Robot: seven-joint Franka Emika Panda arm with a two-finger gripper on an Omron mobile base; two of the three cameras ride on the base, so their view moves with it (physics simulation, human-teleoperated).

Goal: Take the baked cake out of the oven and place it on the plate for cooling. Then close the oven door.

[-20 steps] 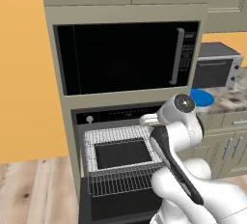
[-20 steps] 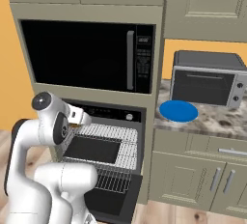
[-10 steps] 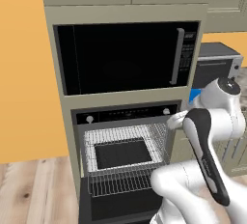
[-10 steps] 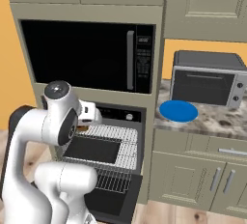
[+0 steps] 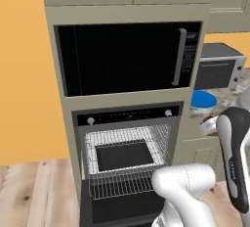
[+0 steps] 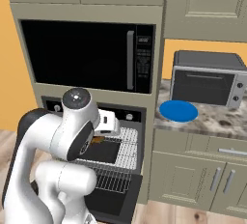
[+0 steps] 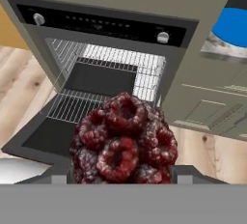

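**Left base view.** The oven (image 5: pixel 128 150) is recorded as a built-in black unit under a larger black microwave (image 5: pixel 122 58); two silver knobs sit on its control strip and wire racks are seen inside, glinting and thin. The oven door (image 5: pixel 122 206) is dropped fully open, a dark glossy panel below the cavity. The plate (image 5: pixel 203 99), round, flat and bright blue, lies on the speckled stone surface (image 5: pixel 225 99) to the right, in front of a silver toaster oven (image 5: pixel 218 66). Risk judged: the open door juts out low and could be struck by the arm as it swings toward the plate.

**Right base view.** The claw (image 6: pixel 99 139) is noted just in front of the oven mouth, with a brownish scrap showing under the white hand. The plate (image 6: pixel 178 110) is well apart, off to the right on the surface. Risk judged: the carry is long and sideways, so a loose grip could drop the load onto the floor.

**Hand view.** The baked cake (image 7: pixel 124 141) is seen as a dark red-brown knobbly mound, raspberry-like in texture, seated between the fingertips; the claw is judged clenched on it, outside the oven. Risk judged: the lumpy, soft form could be crushed or could roll off the plate's flat face.
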